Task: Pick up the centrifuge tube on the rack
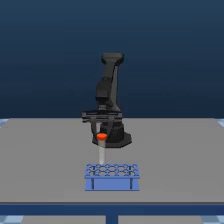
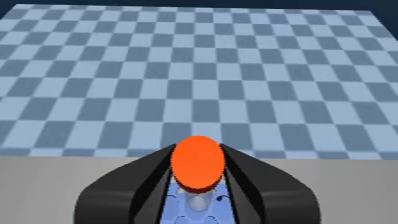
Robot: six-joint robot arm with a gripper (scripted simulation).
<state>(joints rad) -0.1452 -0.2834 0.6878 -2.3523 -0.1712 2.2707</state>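
One centrifuge tube (image 1: 102, 148) stands upright above the rack (image 1: 111, 178), its lower end at the rack's top, the hand (image 1: 101, 134) clenched on it just under the orange-red cap. Best done with a straight vertical pull, I judge, grip firm, no tilt against the rack's holes.

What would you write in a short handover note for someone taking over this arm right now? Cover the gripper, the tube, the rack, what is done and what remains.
Gripper: shut on the centrifuge tube, fingers either side of its orange-red cap, as the wrist view shows.
Tube: upright, hanging from the gripper above the rack; in the exterior view its lower end looks at or just over the rack's top grid, so I cannot tell if it is fully clear of its hole.
Rack: on the grey table, in front of the arm's base.
Done: tube grasped and apparently raised.
Left: confirm it is clear of the rack and finish the lift.
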